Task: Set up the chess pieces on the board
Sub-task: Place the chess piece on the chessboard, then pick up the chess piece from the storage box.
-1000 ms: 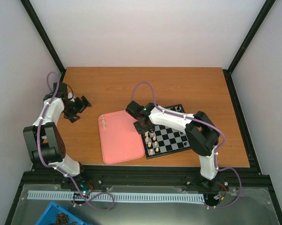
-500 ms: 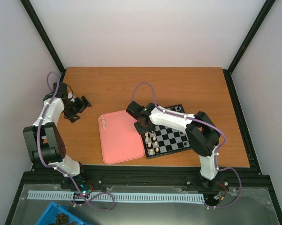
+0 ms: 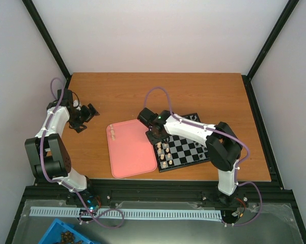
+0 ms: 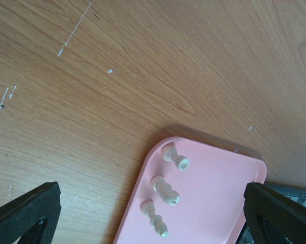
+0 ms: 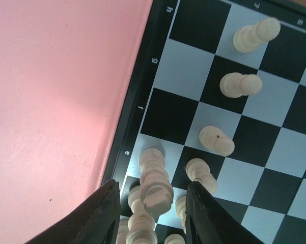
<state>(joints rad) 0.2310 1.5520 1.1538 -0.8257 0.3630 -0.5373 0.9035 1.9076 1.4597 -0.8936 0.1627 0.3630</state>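
The board [image 3: 184, 166] lies right of centre, with several cream chess pieces [image 3: 164, 155] standing along its left columns. My right gripper [image 3: 155, 136] hangs over the board's left edge. In the right wrist view its jaws [image 5: 151, 189] are open on either side of a tall cream piece [image 5: 154, 178], which stands on a white square with a gap to each finger. Three more cream pieces [image 4: 166, 189] stand upright in a corner of the pink tray [image 4: 219, 203]. My left gripper [image 3: 86, 118] is wide open and empty above the bare table at the left.
The pink tray [image 3: 131, 152] lies directly against the board's left rim [image 5: 137, 109]. A row of cream pawns [image 5: 239, 84] stands one column further in. Dark pieces [image 3: 192, 118] stand at the board's far side. Wooden table [image 3: 193, 94] stretches behind.
My right gripper's jaws have spread apart, letting go of the tall cream piece, which now stands on the board. The left arm has not moved.
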